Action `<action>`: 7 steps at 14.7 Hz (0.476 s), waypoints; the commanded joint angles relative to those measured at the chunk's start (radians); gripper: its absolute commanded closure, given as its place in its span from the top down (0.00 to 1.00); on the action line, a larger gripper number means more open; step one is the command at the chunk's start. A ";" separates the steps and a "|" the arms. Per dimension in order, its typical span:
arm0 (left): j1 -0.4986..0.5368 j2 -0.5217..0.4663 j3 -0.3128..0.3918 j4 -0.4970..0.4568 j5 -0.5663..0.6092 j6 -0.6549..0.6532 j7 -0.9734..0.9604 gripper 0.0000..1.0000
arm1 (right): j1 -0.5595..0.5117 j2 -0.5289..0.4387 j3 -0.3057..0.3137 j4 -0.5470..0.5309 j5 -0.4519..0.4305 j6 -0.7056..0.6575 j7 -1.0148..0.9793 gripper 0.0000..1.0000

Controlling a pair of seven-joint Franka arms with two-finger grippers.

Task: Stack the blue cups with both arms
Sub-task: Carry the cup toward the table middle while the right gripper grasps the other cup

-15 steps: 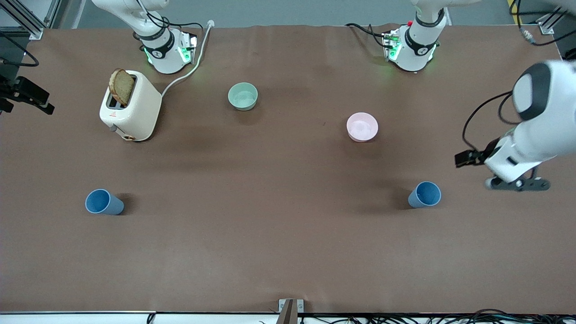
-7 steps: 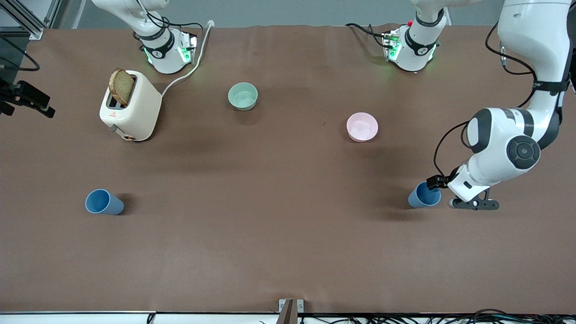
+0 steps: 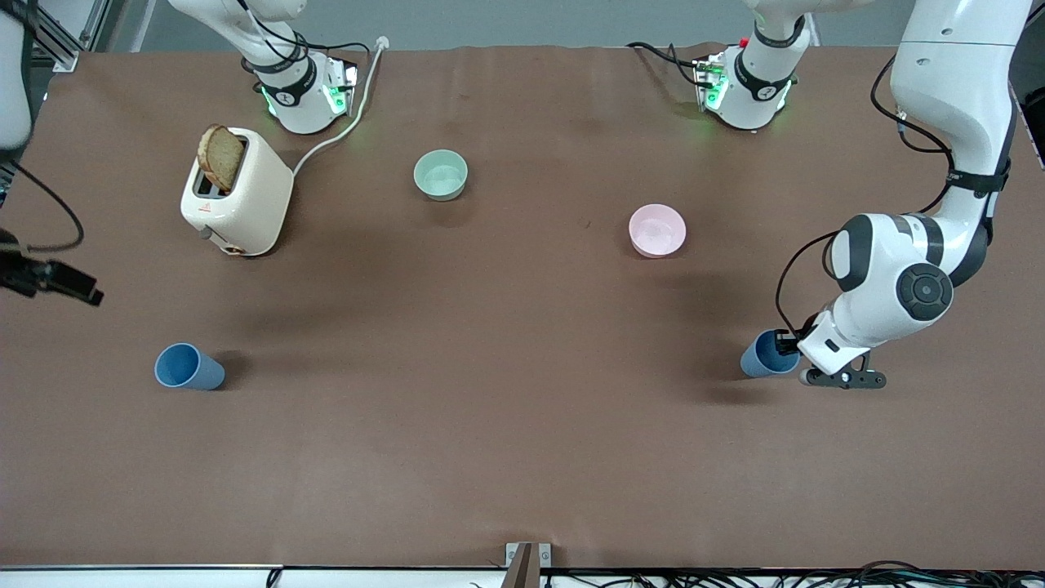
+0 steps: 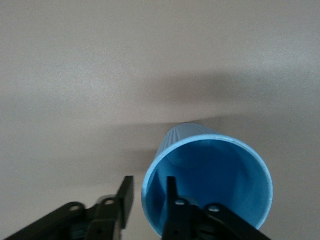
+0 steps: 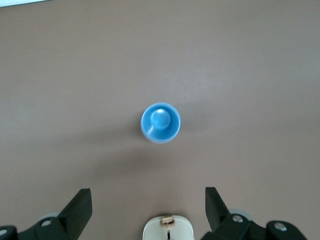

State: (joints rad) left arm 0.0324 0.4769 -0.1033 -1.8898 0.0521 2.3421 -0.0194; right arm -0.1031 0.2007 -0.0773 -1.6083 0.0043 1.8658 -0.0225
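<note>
Left hand [image 4: 148, 200] straddles the rim of the blue cup [image 3: 767, 353] at the front view's lower right, one finger inside, not yet clamped. Light, stiff and slick, it likely wants a rim pinch. Right hand [image 5: 147, 210] hangs wide above the second cup [image 5: 160, 123], lower left on the bench [image 3: 506, 408].
</note>
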 commanded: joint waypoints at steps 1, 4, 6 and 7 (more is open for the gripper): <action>-0.006 0.002 -0.006 0.015 0.000 0.003 0.002 0.00 | -0.046 0.112 0.008 0.025 0.057 0.068 -0.042 1.00; -0.009 -0.009 -0.042 0.047 -0.003 -0.009 -0.031 0.00 | -0.061 0.210 0.008 0.025 0.071 0.166 -0.047 1.00; -0.015 -0.020 -0.099 0.072 -0.002 -0.049 -0.123 0.00 | -0.076 0.268 0.010 0.025 0.074 0.234 -0.082 1.00; -0.022 -0.020 -0.134 0.090 -0.002 -0.073 -0.195 0.00 | -0.081 0.285 0.010 0.025 0.074 0.262 -0.096 1.00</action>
State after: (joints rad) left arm 0.0249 0.4732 -0.1850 -1.8338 0.0513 2.3242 -0.1116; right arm -0.1610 0.4441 -0.0778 -1.6064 0.0603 2.0929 -0.0772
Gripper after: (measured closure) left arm 0.952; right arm 0.000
